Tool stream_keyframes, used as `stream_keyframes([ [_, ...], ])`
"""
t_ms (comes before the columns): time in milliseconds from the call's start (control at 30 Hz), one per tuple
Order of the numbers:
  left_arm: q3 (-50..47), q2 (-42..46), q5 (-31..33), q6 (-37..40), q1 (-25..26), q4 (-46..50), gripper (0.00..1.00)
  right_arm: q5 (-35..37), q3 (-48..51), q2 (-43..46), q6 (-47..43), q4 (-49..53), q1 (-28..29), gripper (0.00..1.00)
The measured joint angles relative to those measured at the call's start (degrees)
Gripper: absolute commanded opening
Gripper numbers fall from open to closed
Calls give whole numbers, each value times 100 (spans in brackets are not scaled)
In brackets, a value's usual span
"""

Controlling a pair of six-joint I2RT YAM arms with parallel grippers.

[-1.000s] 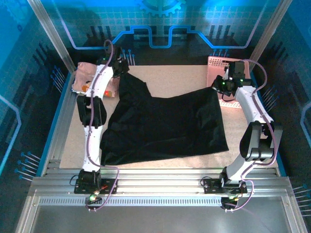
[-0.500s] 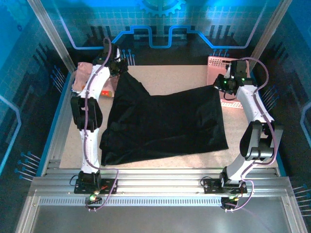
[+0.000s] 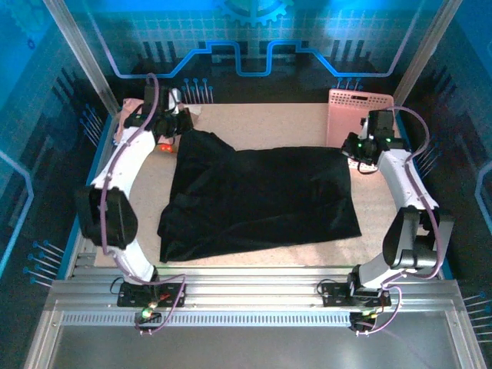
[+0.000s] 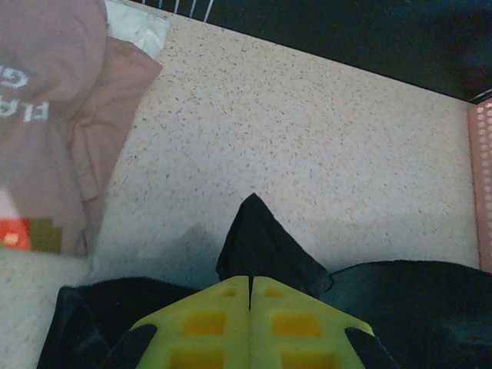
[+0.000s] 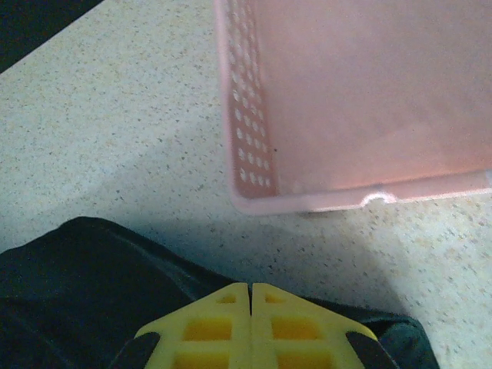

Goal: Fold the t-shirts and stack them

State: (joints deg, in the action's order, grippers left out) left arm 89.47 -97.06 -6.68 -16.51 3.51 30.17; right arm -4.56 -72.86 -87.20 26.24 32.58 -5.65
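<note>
Our left gripper [image 3: 175,129] and right gripper [image 3: 348,146] are pinching the black shirt's [image 3: 261,200] upper corners. Its body is lying below them, toward the frame's bottom.

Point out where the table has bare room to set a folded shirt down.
Widest bare patch: the far strip of table between pink shirt and basket, beyond the black shirt. A narrower strip runs left of it. The middle and both far corners are crowded.

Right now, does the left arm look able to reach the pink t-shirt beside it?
Probably yes, but not freely. The pink t-shirt lies close beside the left gripper with bare table between. That gripper is shut on a corner of the black t-shirt, so it would need to release first.
</note>
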Motion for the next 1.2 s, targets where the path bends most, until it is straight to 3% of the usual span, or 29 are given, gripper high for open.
stream_keyframes([
  [467, -3034, 2664, 459, -879, -2, 190, 0, 22, 520, 175, 2, 203, -293, 0],
  [867, -3974, 3891, 942, -1694, 87, 1128, 0, 315, 1290, 341, 188, 682, -481, 0],
  [1200, -4129, 4750, 992, -2391, 435, 1928, 0, 396, 1331, 256, 221, 739, -719, 0],
])
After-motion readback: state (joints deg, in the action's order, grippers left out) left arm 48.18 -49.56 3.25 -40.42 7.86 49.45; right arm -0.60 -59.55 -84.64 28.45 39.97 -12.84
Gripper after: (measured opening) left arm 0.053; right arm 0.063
